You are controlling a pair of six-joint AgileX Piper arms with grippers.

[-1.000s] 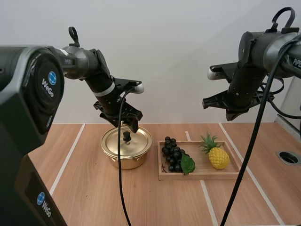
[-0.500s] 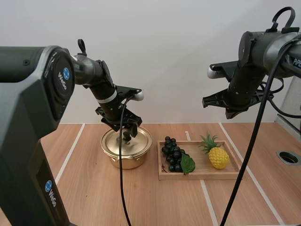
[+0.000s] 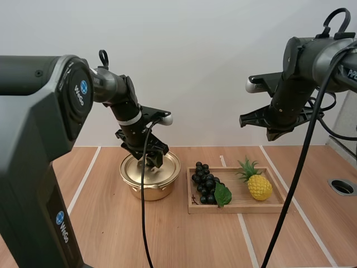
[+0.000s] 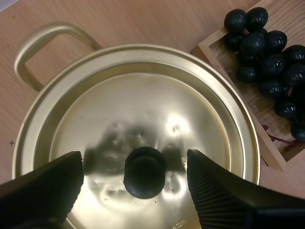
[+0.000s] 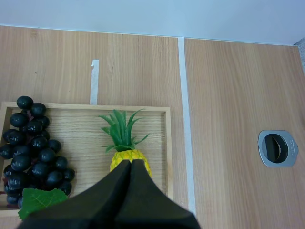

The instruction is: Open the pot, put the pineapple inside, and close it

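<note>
Pot (image 3: 146, 192), lid (image 4: 143, 109) on, sits left of centre; left fingers (image 4: 47, 186) open astride its knob (image 4: 144, 172). Wooden tray (image 3: 240, 208) holds grapes (image 3: 205, 184) and pineapple (image 3: 259, 187); right fingers (image 5: 119, 200) closed, empty.

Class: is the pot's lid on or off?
On: the lid lies flat on the pot, its knob inside the open left claw.

"WeGo" mark (image 3: 78, 92) printed 2x on left arm (image 3: 33, 131) casing, w/ round logo.
</note>
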